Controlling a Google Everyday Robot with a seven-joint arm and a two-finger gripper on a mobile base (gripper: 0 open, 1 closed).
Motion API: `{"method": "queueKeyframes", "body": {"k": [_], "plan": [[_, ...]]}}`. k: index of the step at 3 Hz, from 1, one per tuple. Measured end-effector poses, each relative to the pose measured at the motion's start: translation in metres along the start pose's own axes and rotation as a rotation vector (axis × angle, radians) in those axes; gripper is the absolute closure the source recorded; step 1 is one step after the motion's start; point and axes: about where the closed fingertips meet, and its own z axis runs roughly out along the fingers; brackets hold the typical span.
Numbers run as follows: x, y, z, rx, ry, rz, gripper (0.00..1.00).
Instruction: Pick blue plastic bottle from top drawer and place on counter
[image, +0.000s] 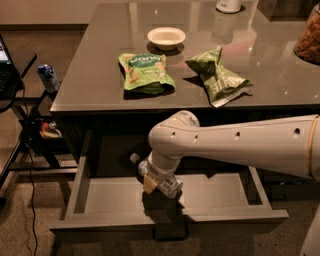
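Beyond the low-centre gripper (159, 184) we see a green snack bag (145, 72), a crumpled green bag (218, 76), a white bowl (165, 37); well left, a blue can (48, 78).

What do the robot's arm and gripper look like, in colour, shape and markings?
The arm is a smooth cream-white tube with a rounded joint cap and small dark holes along its side; a thin yellowish ring shows near the right edge. No cables show. The gripper, down in the top drawer, looks white with a tan part.

Gripper (156, 184) low, beneath bent wrist (163, 161)
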Motion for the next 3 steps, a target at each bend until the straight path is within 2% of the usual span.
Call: {"method": "queueKeyframes", "body": {"k": [2,3], "plan": [[-0.0001,0.0001,-0.0005,0.0,0.0,0.0,0.89],[-0.0007,0.0003,-0.0036,0.0,0.0,0.0,1.0]]}}
